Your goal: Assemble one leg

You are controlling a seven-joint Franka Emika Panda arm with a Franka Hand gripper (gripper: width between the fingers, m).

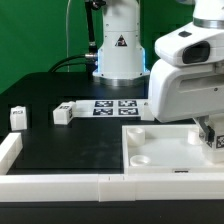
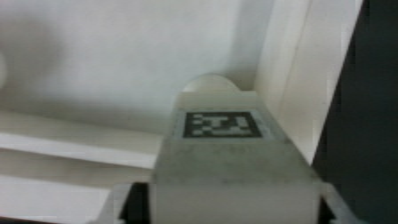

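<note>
Gripper (image 1: 213, 138) hangs over the panel (image 1: 165, 152) at the exterior view's right. In my wrist view I see it clamped on a leg (image 2: 224, 150), tag facing the camera. A second leg (image 1: 63, 114) and a third leg (image 1: 17, 118) sit well apart on the table (image 1: 60, 150).

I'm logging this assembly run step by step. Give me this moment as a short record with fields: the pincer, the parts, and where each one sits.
pincer: pincer shut on the held leg, tag facing the wrist camera
held leg position: over the square panel, close to its raised wall; seated or not, cannot tell
loose legs: first loose leg and second loose leg on the black table, at the exterior view's left
marker board: marker board flat, beyond the panel
border rail: border rail along the near edge
</note>
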